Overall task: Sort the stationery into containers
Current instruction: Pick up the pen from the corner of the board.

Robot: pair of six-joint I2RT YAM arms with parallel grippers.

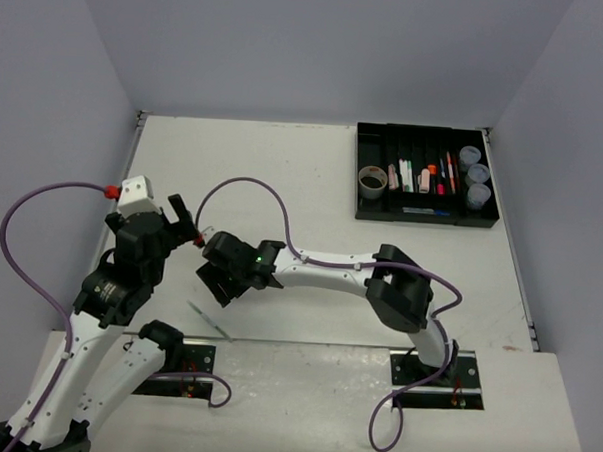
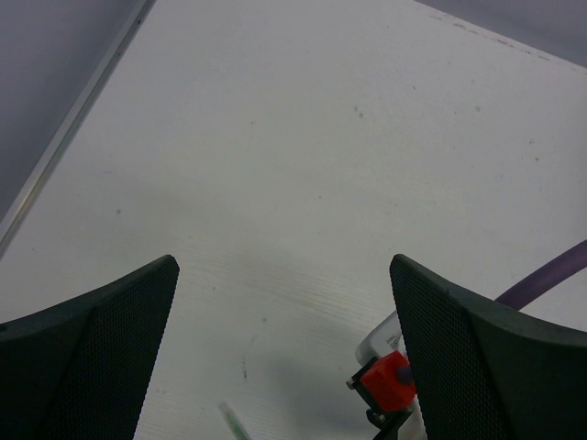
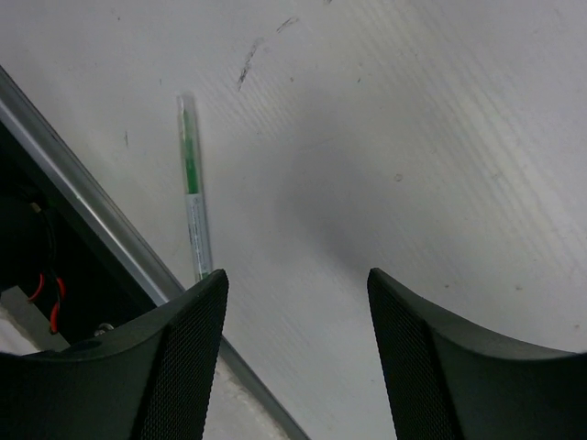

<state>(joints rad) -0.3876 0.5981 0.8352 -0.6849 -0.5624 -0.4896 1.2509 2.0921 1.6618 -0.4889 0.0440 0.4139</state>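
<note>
No text, brand, number or sign can be read anywhere in the views. The thin green pen [image 3: 193, 197], lying at the near left of the scene, has a pale band on its barrel, but any print there is too small to make out. In the black tray [image 1: 427, 218] at the far right, the stationery [image 1: 424, 178] shows pale patches that cannot be read either.
</note>
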